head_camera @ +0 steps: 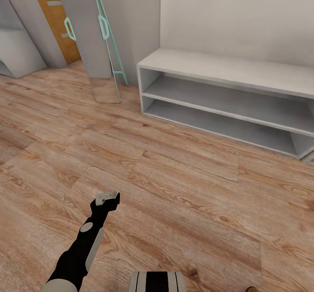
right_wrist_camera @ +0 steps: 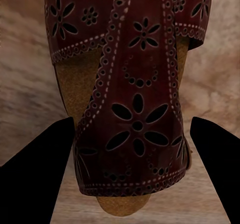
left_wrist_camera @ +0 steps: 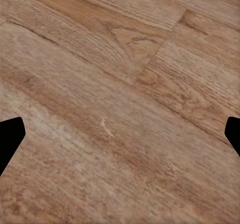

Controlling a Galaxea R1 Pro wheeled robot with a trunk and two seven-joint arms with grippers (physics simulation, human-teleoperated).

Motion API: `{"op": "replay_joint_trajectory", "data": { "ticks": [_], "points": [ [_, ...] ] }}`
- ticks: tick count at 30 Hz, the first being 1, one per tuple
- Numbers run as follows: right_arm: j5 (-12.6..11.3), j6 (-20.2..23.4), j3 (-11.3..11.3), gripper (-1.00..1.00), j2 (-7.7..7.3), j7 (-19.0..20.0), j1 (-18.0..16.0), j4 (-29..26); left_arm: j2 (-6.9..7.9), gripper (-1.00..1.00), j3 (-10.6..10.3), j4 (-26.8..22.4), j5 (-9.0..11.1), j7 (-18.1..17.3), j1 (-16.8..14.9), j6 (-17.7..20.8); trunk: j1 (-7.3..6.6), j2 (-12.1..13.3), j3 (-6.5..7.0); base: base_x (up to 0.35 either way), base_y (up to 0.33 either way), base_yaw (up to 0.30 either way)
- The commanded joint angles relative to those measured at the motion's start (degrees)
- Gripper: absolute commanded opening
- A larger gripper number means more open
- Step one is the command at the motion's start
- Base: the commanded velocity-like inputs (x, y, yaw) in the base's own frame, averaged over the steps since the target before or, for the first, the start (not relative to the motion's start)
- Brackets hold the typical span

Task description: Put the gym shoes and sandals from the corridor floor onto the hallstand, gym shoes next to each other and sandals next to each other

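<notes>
Presently: step in hand, first pickup. Right hand [right_wrist_camera: 131,154] spread, fingers either side of one sandal [right_wrist_camera: 132,98] lying on the corridor floor [head_camera: 183,183], not yet pinched. Left hand [head_camera: 107,197] spread, empty, low over bare planks at near left. Hallstand [head_camera: 226,96] far right, shelves bare. Next move, by judgement: close, lift, carry to rack.

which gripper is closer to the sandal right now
Right. The right gripper straddles the sandal, fingers on either side of it and open. The left gripper hangs over bare corridor floor.
</notes>
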Motion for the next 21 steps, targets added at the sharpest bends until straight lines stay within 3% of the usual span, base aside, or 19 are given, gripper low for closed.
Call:
{"op": "replay_joint_trajectory", "data": {
  "ticks": [1, 21],
  "points": [
    [-0.10, 0.01, -0.11, -1.00, 0.01, 0.03, 0.00, -0.04, 0.00, 1.00, -0.01, 0.02, 0.00, 0.00, 0.00, 0.00, 0.01, 0.00, 0.01, 0.000, 0.000, 0.000],
    [-0.10, -0.10, -0.11, -1.00, 0.01, -0.05, 0.00, -0.04, 0.00, 1.00, -0.01, 0.13, 0.01, 0.00, 0.00, 0.00, 0.01, 0.00, 0.80, 0.000, 0.000, 0.000]
  ]
}}
